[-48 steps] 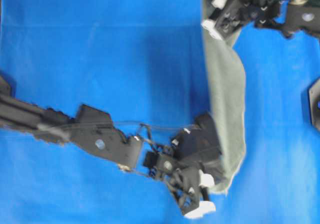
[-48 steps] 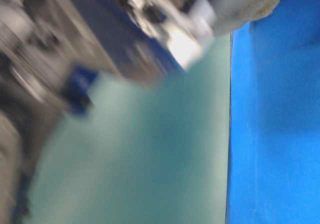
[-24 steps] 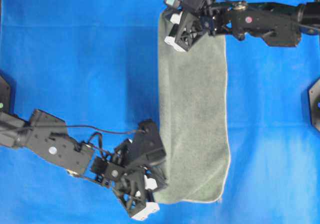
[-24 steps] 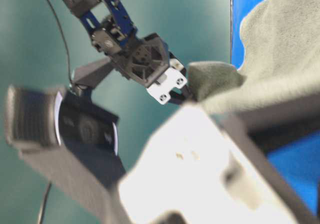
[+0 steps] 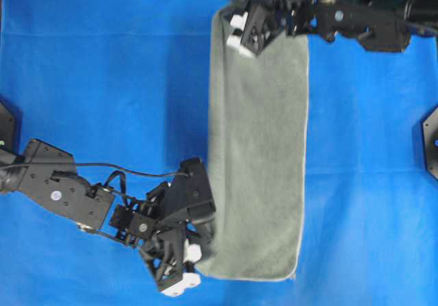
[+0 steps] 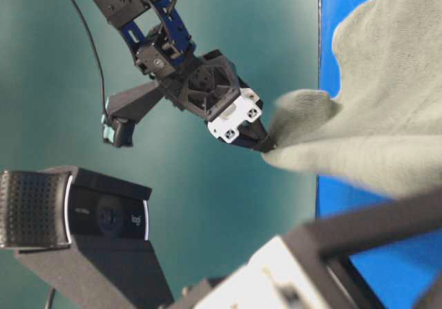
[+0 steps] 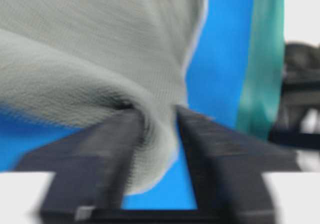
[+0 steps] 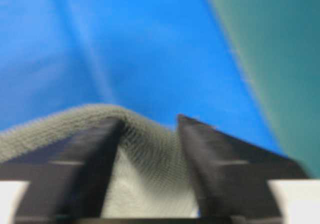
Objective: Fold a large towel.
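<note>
The large towel (image 5: 260, 148) lies as a long grey-green strip on the blue cover, running from the far edge to the near edge. My left gripper (image 5: 198, 268) is at its near left corner. In the left wrist view the jaws (image 7: 157, 111) stand apart, with the towel corner (image 7: 150, 154) loose against one finger and blue cover showing beside it. My right gripper (image 5: 227, 32) is at the far left corner. Its jaws (image 8: 150, 120) are spread wide around a hump of towel (image 8: 150, 174). The table-level view shows its fingertips (image 6: 262, 139) at that raised corner (image 6: 304, 122).
The blue table covering (image 5: 102, 80) spreads left and right of the towel. A black fixture (image 5: 431, 142) sits at the right edge. A webcam (image 6: 76, 216) on the left arm fills the table-level foreground.
Both arms carried the towel's edge leftward, and the cloth went from a narrow hanging band to a wide flat strip. Both grippers, shut on the corners before, have parted their jaws.
</note>
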Controlling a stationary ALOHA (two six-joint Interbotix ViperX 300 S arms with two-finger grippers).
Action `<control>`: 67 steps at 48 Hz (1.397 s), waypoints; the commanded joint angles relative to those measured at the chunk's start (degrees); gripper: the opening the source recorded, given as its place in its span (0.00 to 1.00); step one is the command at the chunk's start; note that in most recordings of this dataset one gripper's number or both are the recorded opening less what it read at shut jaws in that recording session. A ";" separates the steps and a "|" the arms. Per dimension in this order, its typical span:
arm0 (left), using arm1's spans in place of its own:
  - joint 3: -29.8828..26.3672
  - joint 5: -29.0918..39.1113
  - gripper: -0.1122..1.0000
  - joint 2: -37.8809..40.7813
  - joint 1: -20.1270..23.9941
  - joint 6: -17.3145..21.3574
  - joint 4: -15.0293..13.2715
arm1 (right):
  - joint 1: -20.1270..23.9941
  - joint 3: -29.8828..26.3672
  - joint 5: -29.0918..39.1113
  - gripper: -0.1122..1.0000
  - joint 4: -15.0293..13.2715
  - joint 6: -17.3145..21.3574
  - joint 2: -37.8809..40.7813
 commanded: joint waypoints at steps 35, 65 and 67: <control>8.09 9.05 0.78 -27.16 9.67 16.61 0.00 | 6.15 10.72 -4.75 0.67 -1.05 0.79 -25.58; 16.96 -5.54 0.78 -37.27 31.99 41.57 0.09 | 9.05 24.52 0.44 0.67 1.76 3.69 -43.42; 16.35 -5.89 0.78 -35.51 33.75 41.66 0.09 | 7.91 24.08 2.46 0.67 1.76 3.69 -41.57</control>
